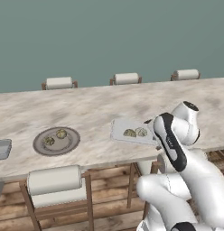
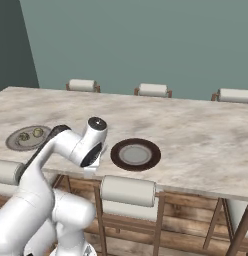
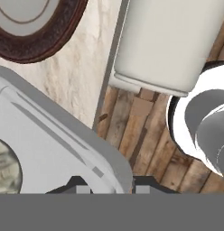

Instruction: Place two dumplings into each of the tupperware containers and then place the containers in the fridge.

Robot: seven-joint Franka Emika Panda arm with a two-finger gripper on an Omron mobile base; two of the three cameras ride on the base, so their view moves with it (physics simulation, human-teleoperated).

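At the far left of the left base view, a second grey tupperware container (image 1: 2, 149) is sitting at the counter's edge, at about nine o'clock from the round plate (image 1: 56, 140). That plate is carrying two dumplings (image 1: 55, 137), likely waiting for that second container. Moving right, the near tupperware container (image 1: 132, 131) is held up in the air by the gripper at three o'clock from the plate, with two dumplings (image 1: 135, 132) already sitting inside it side by side. Its share looks complete, so the step in hand is probably carrying it to the fridge.

The gripper (image 3: 109, 188) is sitting at the container's near right corner. In the hand view its two dark fingertips are standing one on each side of the raised rim, narrowly parted, so it appears to be pinching that rim, a sensible hold for a shallow tray. One dumpling is peeking in at that view's nine o'clock edge.

Further right, in the right base view, an empty brown-rimmed plate (image 2: 135, 154) is resting at three o'clock from the arm. White-cushioned stools (image 1: 55, 180) are tucked under the counter. No brand, label or writing is readable anywhere.
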